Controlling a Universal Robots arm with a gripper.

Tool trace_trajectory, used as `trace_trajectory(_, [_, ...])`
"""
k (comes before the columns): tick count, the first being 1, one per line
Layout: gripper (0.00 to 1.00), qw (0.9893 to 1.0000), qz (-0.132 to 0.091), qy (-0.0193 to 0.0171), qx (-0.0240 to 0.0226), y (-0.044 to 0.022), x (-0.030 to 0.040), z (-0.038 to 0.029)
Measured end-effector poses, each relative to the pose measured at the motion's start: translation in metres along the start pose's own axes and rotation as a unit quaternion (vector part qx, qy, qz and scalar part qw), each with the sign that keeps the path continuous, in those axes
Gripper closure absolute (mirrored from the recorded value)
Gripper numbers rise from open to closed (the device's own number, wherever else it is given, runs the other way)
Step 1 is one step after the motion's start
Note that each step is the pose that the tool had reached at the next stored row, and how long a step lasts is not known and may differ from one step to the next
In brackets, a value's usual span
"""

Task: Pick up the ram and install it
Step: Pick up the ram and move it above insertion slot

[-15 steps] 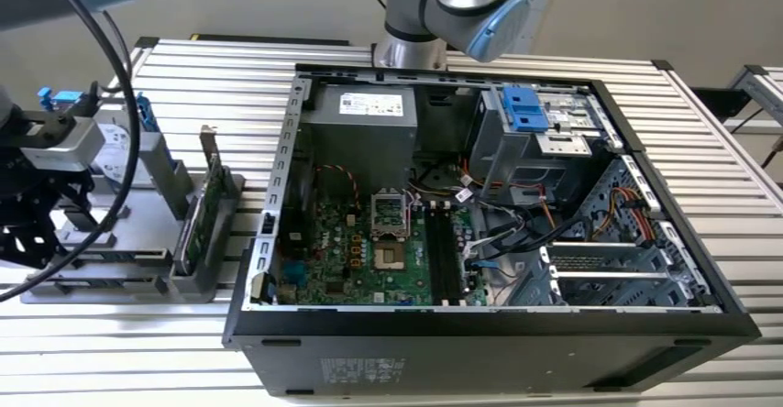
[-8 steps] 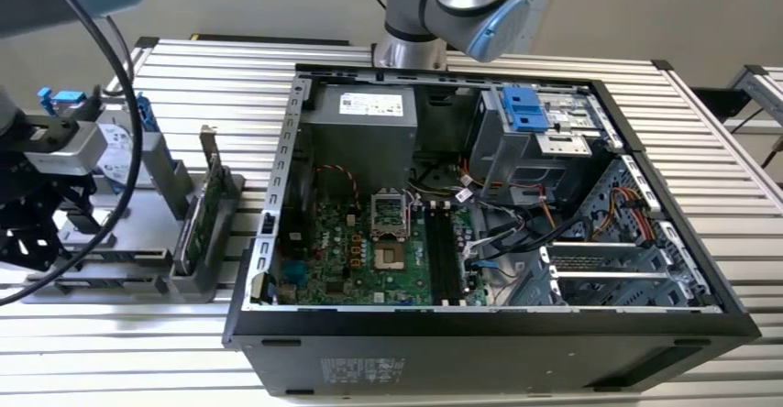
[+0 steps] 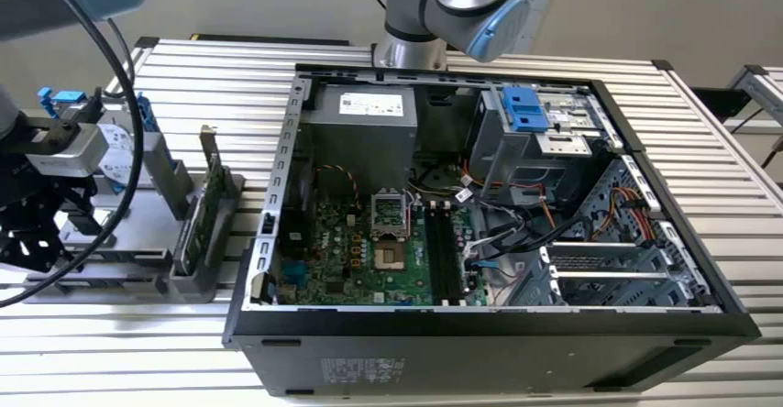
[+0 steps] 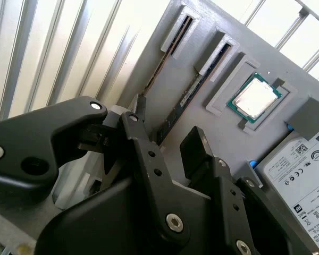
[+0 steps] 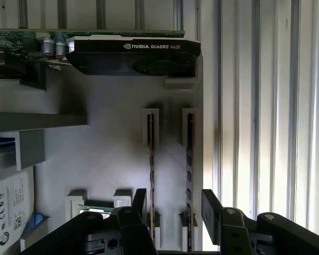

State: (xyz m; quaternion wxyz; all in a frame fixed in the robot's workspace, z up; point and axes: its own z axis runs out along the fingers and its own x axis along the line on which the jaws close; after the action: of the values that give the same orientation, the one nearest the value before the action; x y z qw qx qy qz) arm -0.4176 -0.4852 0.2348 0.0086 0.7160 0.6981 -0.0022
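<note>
Risk lies in the spacing: the ram (image 4: 189, 94) stands on edge in the grey holder (image 4: 276, 58) with a second stick (image 4: 167, 56) just beside it. The end effector (image 4: 165, 128), jaws apart, could therefore pinch both or land a finger on the neighbour. The ram runs beneath the end effector, lengthwise through the gap between its fingers, seemingly touching neither.

The ram (image 5: 190, 170) stands in the holder (image 5: 106, 154), just beside another stick (image 5: 151, 178).

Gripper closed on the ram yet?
No: the gripper is open, and both ram sticks sit in the gray holder.
</note>
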Motion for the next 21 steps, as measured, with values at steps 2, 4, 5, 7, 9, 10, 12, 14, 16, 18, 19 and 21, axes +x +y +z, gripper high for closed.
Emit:
trace_trajectory(2, [0.00, 1.0000, 0.000, 0.0000, 0.0000, 0.0000, 0.0000, 0.0000])
trace_trajectory(4, [0.00, 1.0000, 0.000, 0.0000, 0.0000, 0.0000, 0.0000, 0.0003])
trace_trajectory(5, [0.00, 1.0000, 0.000, 0.0001, -0.0001, 0.0000, 0.0000, 0.0006])
trace_trajectory(7, [0.00, 1.0000, 0.000, 0.0000, 0.0000, 0.0000, 0.0000, 0.0013])
trace_trajectory(9, [0.00, 1.0000, 0.000, 0.0001, -0.0001, 0.0000, 0.0000, 0.0024])
trace_trajectory(10, [0.00, 1.0000, 0.000, 0.0000, 0.0000, 0.0000, 0.0001, 0.0030])
trace_trajectory(12, [0.00, 1.0000, 0.000, 0.0000, 0.0003, 0.0000, 0.0001, 0.0043])
trace_trajectory(14, [0.00, 1.0000, 0.000, 0.0000, 0.0007, -0.0001, 0.0001, 0.0058])
trace_trajectory(16, [0.00, 1.0000, 0.000, -0.0001, 0.0009, -0.0001, 0.0000, 0.0069])
trace_trajectory(18, [0.00, 1.0000, 0.000, -0.0001, 0.0010, -0.0001, -0.0003, 0.0081])
trace_trajectory(19, [0.00, 1.0000, -0.001, 0.0000, 0.0009, 0.0000, -0.0006, 0.0087])
trace_trajectory(21, [0.00, 1.0000, -0.001, 0.0000, 0.0009, 0.0000, -0.0016, 0.0096])
